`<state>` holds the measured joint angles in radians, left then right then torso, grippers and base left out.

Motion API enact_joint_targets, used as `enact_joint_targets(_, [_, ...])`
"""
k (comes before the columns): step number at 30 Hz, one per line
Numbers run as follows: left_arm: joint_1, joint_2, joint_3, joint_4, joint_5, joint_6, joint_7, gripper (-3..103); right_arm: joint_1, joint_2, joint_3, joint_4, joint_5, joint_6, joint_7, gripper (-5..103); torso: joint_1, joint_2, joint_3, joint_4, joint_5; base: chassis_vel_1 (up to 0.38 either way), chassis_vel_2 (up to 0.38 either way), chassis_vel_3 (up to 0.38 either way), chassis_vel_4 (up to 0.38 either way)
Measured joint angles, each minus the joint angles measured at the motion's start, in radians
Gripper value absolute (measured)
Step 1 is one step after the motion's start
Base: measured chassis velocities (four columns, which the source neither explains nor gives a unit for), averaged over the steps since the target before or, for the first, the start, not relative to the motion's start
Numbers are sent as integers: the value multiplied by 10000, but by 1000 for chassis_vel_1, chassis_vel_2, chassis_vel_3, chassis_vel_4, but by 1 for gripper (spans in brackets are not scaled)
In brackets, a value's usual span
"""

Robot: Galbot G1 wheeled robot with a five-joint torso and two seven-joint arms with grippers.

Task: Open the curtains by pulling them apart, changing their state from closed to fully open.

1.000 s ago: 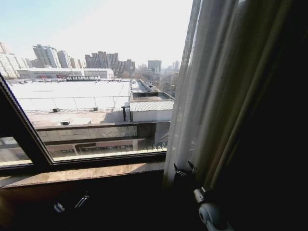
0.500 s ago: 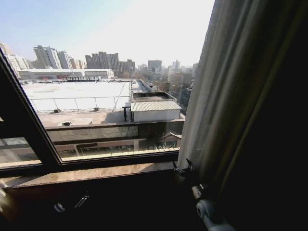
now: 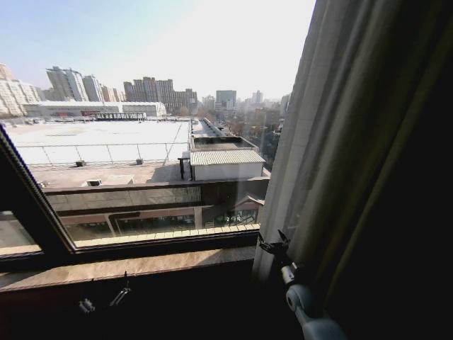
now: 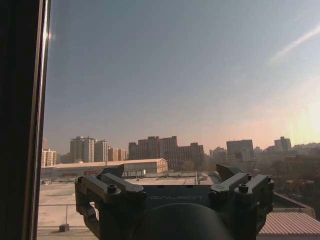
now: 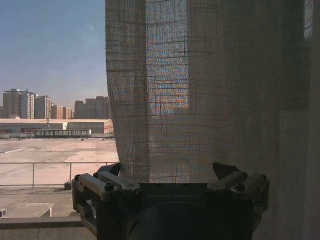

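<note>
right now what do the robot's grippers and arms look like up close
Both grippers are dark grey metal: a wide body with two angular fingers, linkage bars and visible screw heads. The left gripper carries faint GALBOT lettering across its body and sits on a rounded dark wrist. The right gripper has the same build. In the head view the right arm ends in a rounded white-grey wrist joint.

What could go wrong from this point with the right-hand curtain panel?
The right gripper sits open at the curtain, near sill height, with sheer fabric between its fingers; pleats may slip out if it pulls without closing. The weave could snag on a fingertip. The window sill lies just beside it, so a sideways sweep might scrape it.
</note>
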<state>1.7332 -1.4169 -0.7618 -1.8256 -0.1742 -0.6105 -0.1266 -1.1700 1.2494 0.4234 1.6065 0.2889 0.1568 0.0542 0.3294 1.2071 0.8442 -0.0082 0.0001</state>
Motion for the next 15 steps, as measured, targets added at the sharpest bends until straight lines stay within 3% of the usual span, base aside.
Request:
enact_joint_targets(5, [-6,0,2,-1,0,0,7,100,140,-23,7,-224,-61,53,179,100,22,-9,8,1,1,-152,107,202,-91])
enact_joint_targets(15, [4,0,-4,0,1,0,5,100,-564,-276,42,160,-468,188,-96,100,-16,9,-6,0,-5,22,9,-33,5])
